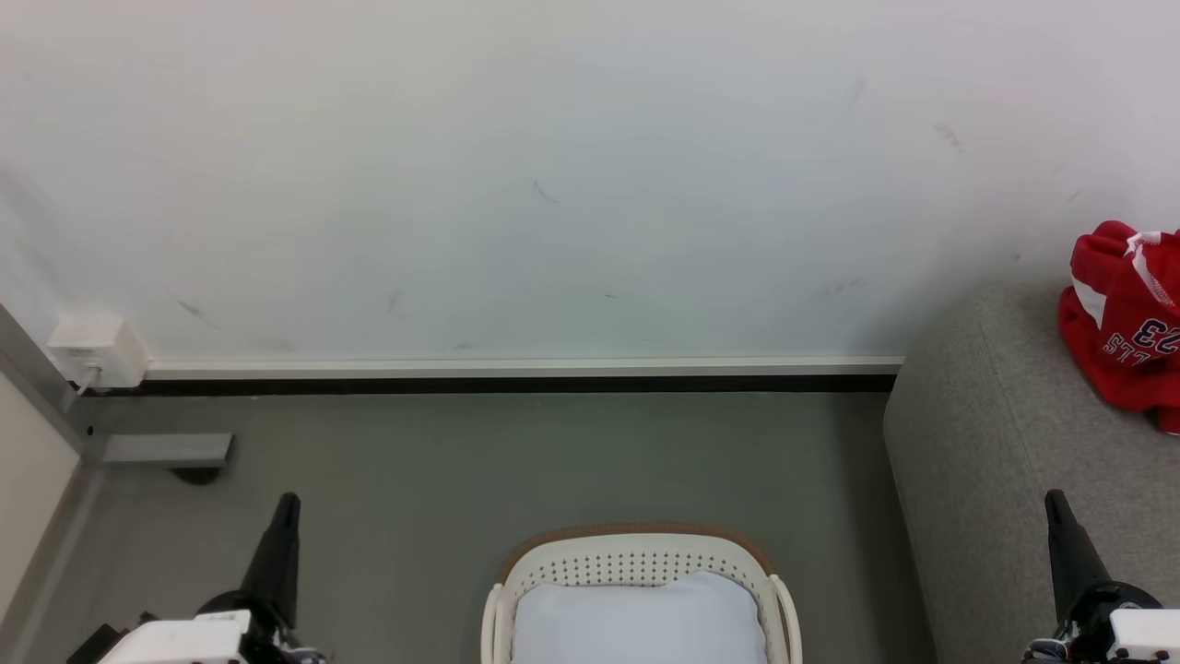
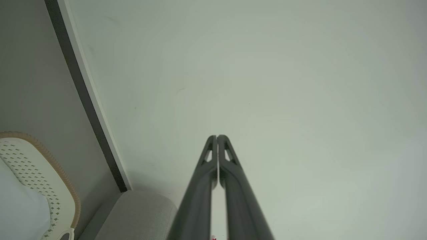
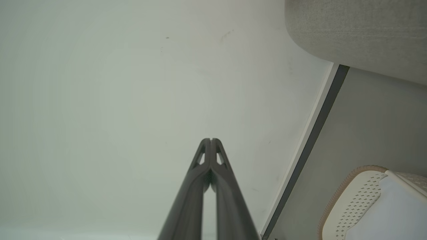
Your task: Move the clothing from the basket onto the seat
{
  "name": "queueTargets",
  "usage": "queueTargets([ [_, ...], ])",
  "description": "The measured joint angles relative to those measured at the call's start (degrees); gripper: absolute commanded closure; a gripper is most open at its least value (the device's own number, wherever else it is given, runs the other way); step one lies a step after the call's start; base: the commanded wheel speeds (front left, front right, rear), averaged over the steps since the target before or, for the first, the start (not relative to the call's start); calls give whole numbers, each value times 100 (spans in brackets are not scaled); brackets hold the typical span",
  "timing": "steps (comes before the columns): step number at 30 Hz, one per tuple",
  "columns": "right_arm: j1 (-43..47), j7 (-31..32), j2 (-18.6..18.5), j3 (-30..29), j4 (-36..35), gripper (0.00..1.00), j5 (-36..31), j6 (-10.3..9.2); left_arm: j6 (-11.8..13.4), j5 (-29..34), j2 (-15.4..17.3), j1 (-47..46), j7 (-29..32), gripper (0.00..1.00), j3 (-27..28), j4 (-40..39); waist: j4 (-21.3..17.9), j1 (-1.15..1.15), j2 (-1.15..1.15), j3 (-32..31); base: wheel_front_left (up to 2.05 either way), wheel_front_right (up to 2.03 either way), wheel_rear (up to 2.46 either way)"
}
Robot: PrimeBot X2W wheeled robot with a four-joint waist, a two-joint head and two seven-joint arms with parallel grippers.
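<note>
Now, jersey (image 1: 1123,318) on sofa (image 1: 996,461), basket (image 1: 636,564) nearby

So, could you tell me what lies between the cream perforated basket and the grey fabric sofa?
Just bare grey floor, seen in the head view.

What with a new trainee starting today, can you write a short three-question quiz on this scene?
1. True or false: the red jersey lies on the grey sofa.
2. What lies in the basket? A) a pale blue cloth B) the red jersey C) a pair of shoes
3. Fill in: the left gripper and the right gripper are each ____ (open or shut).

Key: 1 true; 2 A; 3 shut.
</note>
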Motion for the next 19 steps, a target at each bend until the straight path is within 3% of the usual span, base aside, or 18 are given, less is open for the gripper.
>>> queueTargets([
  [19, 0, 0, 0, 0, 0, 100, 0, 0, 0, 0, 0, 0, 0, 100, 0, 0, 0, 0, 0, 0, 0, 0, 0],
])
